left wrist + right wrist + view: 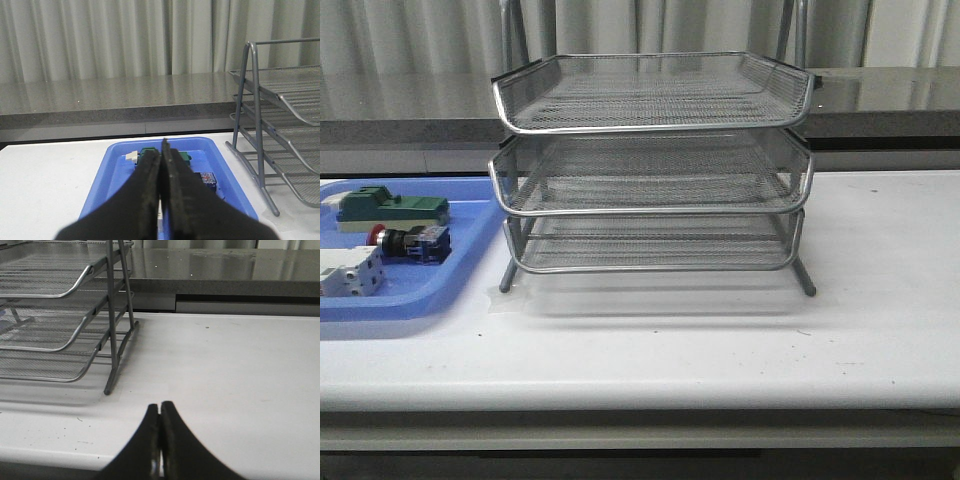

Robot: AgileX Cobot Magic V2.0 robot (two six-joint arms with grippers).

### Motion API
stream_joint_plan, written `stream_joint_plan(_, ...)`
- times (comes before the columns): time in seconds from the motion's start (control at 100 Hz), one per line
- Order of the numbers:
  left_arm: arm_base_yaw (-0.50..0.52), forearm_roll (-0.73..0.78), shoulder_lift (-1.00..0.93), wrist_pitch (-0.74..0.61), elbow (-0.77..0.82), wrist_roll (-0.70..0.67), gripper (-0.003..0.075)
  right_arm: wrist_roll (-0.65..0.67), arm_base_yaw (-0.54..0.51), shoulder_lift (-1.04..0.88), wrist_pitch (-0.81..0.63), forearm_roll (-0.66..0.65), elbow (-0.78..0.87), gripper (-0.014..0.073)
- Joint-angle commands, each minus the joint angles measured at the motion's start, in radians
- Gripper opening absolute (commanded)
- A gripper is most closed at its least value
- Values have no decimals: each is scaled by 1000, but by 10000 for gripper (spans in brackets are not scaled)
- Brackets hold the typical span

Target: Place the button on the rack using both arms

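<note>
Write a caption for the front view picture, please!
Silver rack stands empty beside the blue tray holding the red button.

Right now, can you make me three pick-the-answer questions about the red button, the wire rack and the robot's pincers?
1. Where is the button?
A. On the rack's top tray
B. In the blue tray
C. On the bare table

2. How many mesh trays does the rack have?
A. Two
B. Three
C. Five

3. How is the left pincer?
A. Shut, holding nothing
B. Wide open
C. Shut on the button

Answers:
1. B, the red-capped button lies in the blue tray left of the rack, between a green part and a white part.
2. B, the front view shows three trays stacked one above another.
3. A, in the left wrist view its fingers meet with nothing between them; the right pincer is shut and bare too.
</note>
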Motion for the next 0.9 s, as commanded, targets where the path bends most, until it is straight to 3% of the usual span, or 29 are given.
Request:
stream_joint_plan(0.0,1,0,-32,-80,48,-11,-20,-1,-5,-21,-94,-9,-13,-60)
stream_joint_plan(0.28,1,0,-32,-80,48,-11,-20,0,-5,-21,-105,-8,-13,-60)
stream_joint_plan(0.52,1,0,-32,-80,48,-11,-20,0,-4,-20,-216,6,-44,-60)
stream_joint_plan(0.67,1,0,-32,-80,48,-11,-20,0,-4,-6,-115,94,-140,-60)
stream_joint_plan(0.89,1,0,-32,-80,48,-11,-20,0,-4,155,166,157,-373,-60)
